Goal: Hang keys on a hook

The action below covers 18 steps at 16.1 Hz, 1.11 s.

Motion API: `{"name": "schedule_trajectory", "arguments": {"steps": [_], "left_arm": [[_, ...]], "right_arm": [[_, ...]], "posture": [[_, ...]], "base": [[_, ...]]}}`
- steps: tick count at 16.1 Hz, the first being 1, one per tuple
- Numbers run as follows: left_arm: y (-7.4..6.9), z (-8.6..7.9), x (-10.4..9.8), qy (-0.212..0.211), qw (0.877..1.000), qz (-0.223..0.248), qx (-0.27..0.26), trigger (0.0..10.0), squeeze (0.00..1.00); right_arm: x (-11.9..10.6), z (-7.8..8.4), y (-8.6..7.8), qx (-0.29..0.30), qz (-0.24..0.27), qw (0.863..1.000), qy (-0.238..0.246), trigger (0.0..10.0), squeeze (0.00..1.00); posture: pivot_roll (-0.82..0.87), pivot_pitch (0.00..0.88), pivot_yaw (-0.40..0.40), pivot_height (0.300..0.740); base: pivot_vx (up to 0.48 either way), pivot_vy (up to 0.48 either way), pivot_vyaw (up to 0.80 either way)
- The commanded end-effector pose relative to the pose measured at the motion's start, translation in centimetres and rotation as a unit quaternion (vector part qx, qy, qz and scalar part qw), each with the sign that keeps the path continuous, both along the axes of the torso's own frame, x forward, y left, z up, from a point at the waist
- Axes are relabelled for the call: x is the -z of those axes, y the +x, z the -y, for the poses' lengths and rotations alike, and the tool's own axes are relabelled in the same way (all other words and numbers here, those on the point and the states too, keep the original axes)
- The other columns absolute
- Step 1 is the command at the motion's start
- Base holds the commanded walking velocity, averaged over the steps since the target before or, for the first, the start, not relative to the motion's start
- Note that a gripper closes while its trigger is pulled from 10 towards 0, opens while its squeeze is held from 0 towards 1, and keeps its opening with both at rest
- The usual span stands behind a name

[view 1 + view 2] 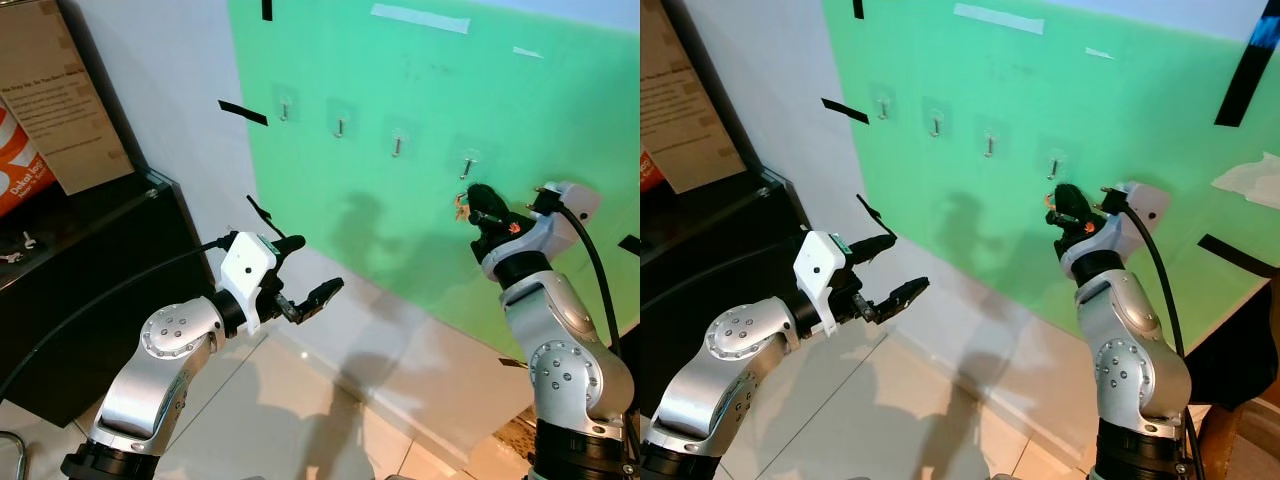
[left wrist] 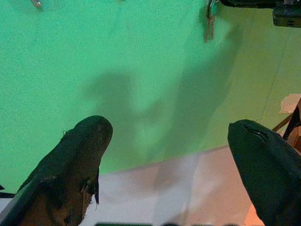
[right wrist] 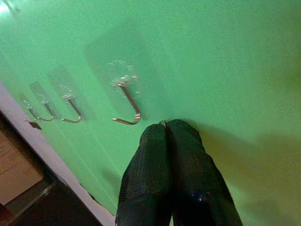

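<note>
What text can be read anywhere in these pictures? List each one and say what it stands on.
Brown cardboard sign leaning at the wall on the black cabinet: several lines of small print, too blurred to read.
Orange and white panel beside that sign: large white letters, cut off and blurred, not readable.
Green wall sheet and hooks: no text.

Wall panel is bright plain green, with black tape strips and pale tape stuck on it. Hooks are silvery metal on clear pads. Both arms are silver; the left claw and right claw have black fingers. The cabinet is black, the floor tiles pale beige, and the box is orange.
</note>
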<state>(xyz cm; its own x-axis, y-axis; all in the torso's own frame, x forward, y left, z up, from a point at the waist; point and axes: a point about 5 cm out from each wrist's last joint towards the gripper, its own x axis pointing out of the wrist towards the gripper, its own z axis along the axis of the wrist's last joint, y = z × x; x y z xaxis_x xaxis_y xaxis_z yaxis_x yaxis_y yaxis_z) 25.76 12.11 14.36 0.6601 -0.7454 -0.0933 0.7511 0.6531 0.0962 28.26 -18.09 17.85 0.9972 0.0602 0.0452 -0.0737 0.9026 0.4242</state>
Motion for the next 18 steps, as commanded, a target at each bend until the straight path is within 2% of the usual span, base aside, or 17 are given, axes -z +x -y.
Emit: {"name": "schedule_trajectory", "arguments": {"steps": [1,4,5,8,11,18], "left_arm": [[-0.2,0.2,-0.3,-0.001,1.0,0.004,0.008,10.0,0.01],[-0.2,0.2,-0.3,-0.001,1.0,0.004,0.008,10.0,0.01],[-0.2,0.2,-0.3,-0.001,1.0,0.003,0.009,10.0,0.01],[-0.1,0.1,-0.3,0.0,1.0,0.004,0.01,10.0,0.0],[-0.1,0.1,-0.3,0.001,1.0,0.004,0.01,10.0,0.01],[-0.2,0.2,-0.3,0.001,1.0,0.004,0.012,10.0,0.01]], "right_arm": [[0.6,0.0,0.1,-0.002,-0.025,1.0,0.003,10.0,0.0],[0.9,-0.5,-0.3,-0.028,-0.023,0.999,0.006,10.0,0.0],[0.6,-1.0,-0.6,-0.057,-0.007,0.998,0.006,10.0,0.0],[-0.5,-1.5,-0.7,-0.083,0.028,0.996,0.019,10.0,0.0],[-1.3,-1.4,-0.6,-0.077,0.05,0.995,0.035,10.0,0.0],[-1.8,-1.3,0.0,-0.057,0.06,0.995,0.05,10.0,0.0]], "posture": [[-0.11,0.0,0.034,0.74],[-0.11,0.0,0.035,0.74],[-0.11,0.0,0.035,0.74],[-0.11,0.0,0.036,0.74],[-0.11,0.0,0.036,0.74],[-0.11,0.0,0.037,0.74]], "base": [[0.0,0.0,0.0],[0.0,0.0,0.0],[0.0,0.0,0.0],[0.0,0.0,0.0],[0.0,0.0,0.0],[0.0,0.0,0.0]]}}
